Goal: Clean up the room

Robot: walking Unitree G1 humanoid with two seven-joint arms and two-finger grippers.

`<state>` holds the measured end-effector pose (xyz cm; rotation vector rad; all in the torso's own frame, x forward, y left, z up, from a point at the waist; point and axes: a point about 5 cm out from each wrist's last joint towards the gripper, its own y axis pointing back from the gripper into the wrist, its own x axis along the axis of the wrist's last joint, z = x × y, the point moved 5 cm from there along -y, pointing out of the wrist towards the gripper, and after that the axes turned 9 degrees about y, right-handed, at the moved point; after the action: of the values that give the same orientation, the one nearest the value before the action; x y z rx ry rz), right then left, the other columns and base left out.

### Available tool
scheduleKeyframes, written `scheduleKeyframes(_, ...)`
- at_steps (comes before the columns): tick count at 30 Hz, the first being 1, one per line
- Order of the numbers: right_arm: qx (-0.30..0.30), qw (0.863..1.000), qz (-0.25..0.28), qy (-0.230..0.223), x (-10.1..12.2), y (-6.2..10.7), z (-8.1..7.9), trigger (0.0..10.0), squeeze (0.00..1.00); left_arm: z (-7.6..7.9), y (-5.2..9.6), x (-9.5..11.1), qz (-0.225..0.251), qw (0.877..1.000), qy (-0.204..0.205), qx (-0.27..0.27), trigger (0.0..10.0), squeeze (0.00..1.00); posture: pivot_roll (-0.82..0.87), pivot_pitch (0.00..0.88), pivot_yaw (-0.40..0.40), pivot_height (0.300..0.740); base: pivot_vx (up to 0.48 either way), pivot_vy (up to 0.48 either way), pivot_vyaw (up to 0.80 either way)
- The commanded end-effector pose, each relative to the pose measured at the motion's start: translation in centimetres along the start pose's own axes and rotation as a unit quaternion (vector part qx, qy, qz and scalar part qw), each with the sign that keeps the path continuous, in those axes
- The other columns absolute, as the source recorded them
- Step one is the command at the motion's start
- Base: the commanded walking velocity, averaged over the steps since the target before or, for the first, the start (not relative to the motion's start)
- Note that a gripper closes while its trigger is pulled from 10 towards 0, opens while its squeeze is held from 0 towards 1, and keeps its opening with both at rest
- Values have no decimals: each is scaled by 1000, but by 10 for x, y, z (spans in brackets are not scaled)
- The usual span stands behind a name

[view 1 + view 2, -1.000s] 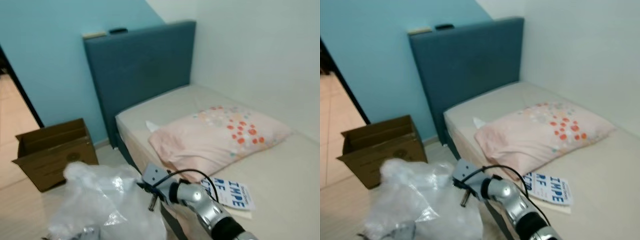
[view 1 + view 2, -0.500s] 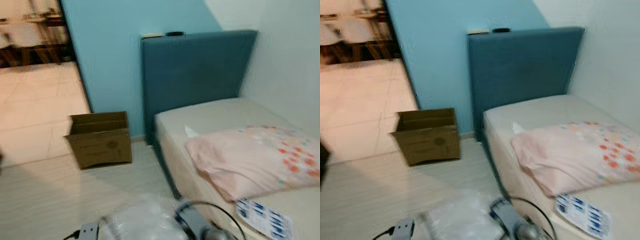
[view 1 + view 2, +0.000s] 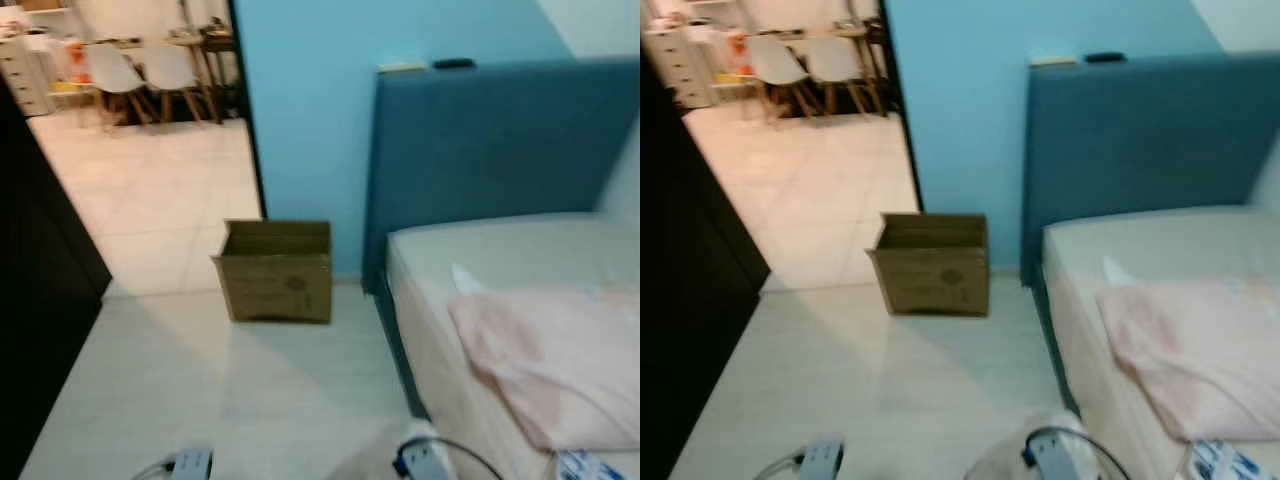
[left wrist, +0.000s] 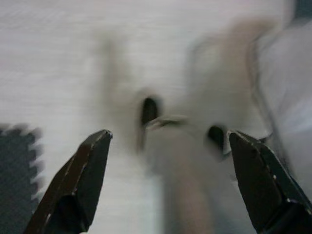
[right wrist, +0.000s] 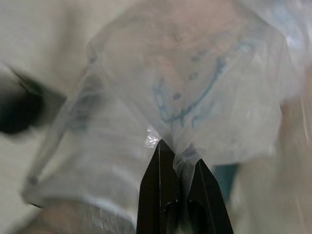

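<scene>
In the right wrist view my right gripper is shut on a clear plastic bag, pinching a gathered fold of it; the bag hangs crumpled beyond the fingertips. A pale edge of the bag and the right wrist show at the bottom of the head views. My left gripper is open in its blurred wrist view, fingers spread wide over the pale floor, holding nothing. An open cardboard box stands on the floor against the blue wall, left of the bed.
A bed with a teal headboard and a pink pillow lies on the right. A dark cabinet lines the left. A doorway opens onto a tiled room with chairs. Pale floor stretches ahead.
The camera has swung left: the bed slid to the right, the box moved to the centre, the doorway and dark cabinet came into view. The plastic bag dropped low out of the head views.
</scene>
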<state>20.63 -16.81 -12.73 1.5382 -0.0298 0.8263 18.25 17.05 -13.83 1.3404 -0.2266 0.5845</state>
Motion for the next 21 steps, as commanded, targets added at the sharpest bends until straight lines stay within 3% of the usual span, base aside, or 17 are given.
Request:
scheduleKeyframes(1,-4,1000,-6,-15,-7,1,0,10000,0,4,-1,-1,-3,1000,-8,-5,10000,0,-72,0,3,736,259,0,0)
scheduleKeyframes(17,-13,1000,-7,-11,-4,1,5,10000,0,10,-2,-2,-4,1000,-9,-14,10000,0,-71,0,-3,736,359,0,0)
scheduleKeyframes(21,-20,999,34,-35,18,-1,10,10000,0,10,-2,-2,-5,1000,-9,-15,10000,0,-69,0,1,736,480,0,0)
